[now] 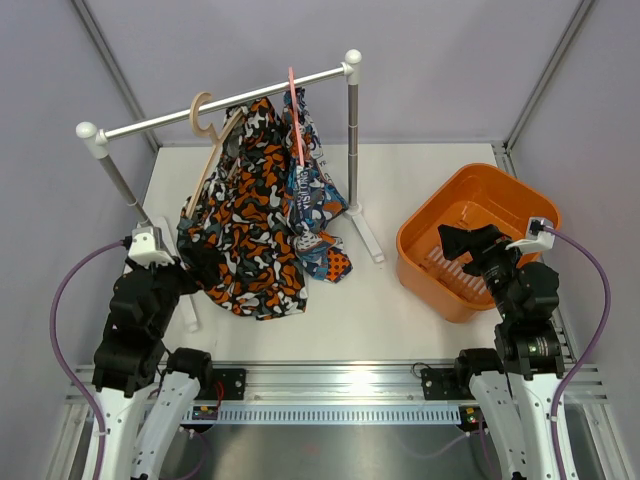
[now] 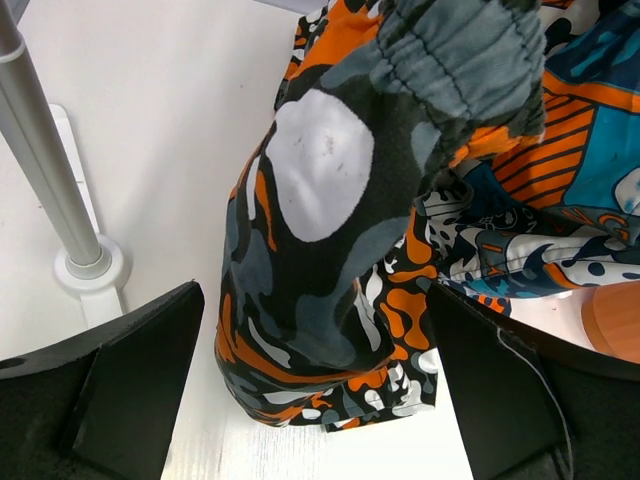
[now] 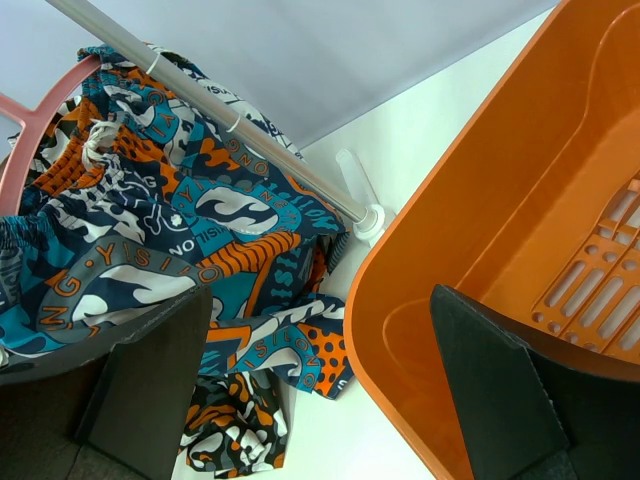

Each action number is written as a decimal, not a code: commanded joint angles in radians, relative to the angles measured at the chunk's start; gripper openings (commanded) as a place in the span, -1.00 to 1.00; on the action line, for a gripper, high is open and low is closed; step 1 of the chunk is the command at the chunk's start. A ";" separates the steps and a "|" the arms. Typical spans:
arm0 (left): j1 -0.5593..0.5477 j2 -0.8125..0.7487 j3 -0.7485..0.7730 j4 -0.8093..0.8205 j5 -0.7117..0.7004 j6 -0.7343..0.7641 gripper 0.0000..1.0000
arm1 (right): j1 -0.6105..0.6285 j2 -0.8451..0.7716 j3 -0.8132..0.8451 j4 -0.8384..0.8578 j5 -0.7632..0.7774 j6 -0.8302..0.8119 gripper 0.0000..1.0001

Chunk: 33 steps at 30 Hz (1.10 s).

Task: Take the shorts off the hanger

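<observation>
Wooden hanger (image 1: 218, 152), top view only, camouflage shorts (image 1: 250, 230)

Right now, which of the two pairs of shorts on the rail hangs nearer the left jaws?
The orange, black, white and grey camouflage pair on the wooden hanger; the blue-teal pair hangs further right on the pink hanger.

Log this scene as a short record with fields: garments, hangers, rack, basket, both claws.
camouflage shorts: on the wooden hanger, lower end piled on the table
blue print shorts: on the pink hanger, right of the camouflage pair
rack: white rail on two posts, both hangers hooked over it
orange basket: on the table, right side
left claw: open, camouflage fabric between its fingers
right claw: open, holding nothing, over the basket
</observation>
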 commanded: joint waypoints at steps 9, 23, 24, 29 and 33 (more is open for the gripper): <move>0.003 -0.042 0.044 0.127 0.228 0.056 0.98 | 0.006 0.003 0.018 0.024 0.030 -0.012 0.99; 0.003 0.322 0.454 0.167 0.167 -0.013 0.98 | 0.006 0.000 0.032 0.006 0.041 -0.021 0.99; 0.003 0.359 0.513 0.153 0.159 -0.015 0.98 | 0.007 0.005 0.033 0.006 0.044 -0.021 0.99; 0.003 0.533 0.630 0.095 0.105 -0.009 0.98 | 0.007 0.035 0.068 -0.003 0.044 -0.018 0.99; 0.003 0.617 0.675 0.122 0.096 0.011 0.97 | 0.006 0.044 0.084 -0.002 0.038 -0.023 0.99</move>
